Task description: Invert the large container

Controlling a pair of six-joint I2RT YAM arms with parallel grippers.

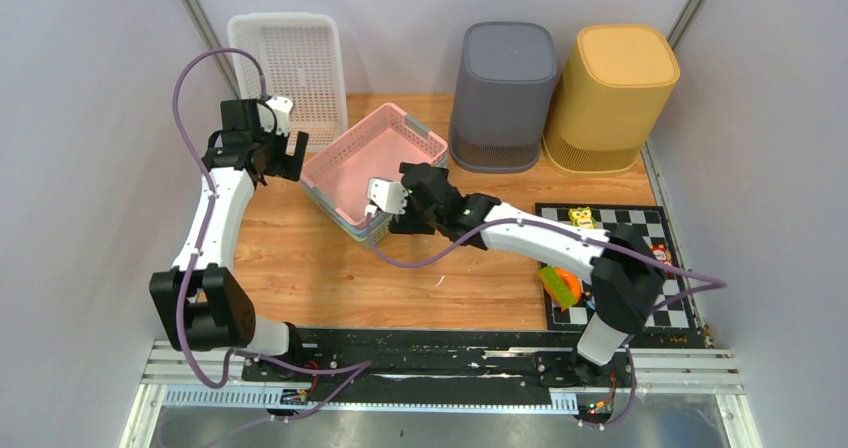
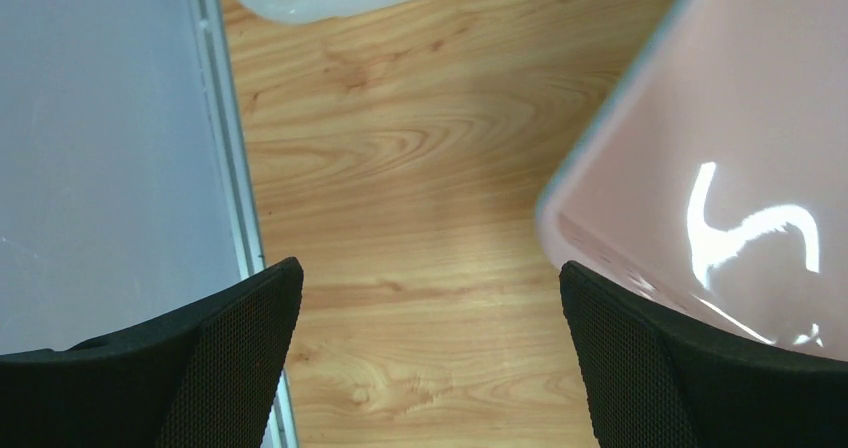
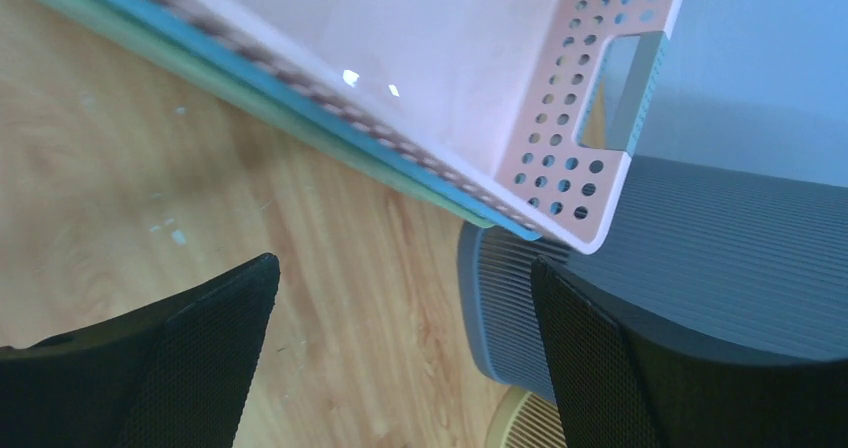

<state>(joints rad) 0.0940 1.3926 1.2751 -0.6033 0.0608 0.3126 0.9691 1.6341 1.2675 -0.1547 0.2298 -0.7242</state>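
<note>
Baskets: four. One white basket at upper left; at centre a pink basket nested over a blue basket and a green basket.
Ribbed bins: two at upper right, a grey bin and a yellow bin.
Checkered mat: one, lower right.
Small items on the mat: at least four, a yellow toy, an orange and green toy, a red-and-white piece and a small blue piece.

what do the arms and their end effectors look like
The left arm and right arm match: white rounded links, black joints and bases, a purple cable looping along each, and a white camera block at the wrist. A small green light shows on the right arm. The left end effector and right end effector each have two black fingers with a fine mesh texture.
</note>
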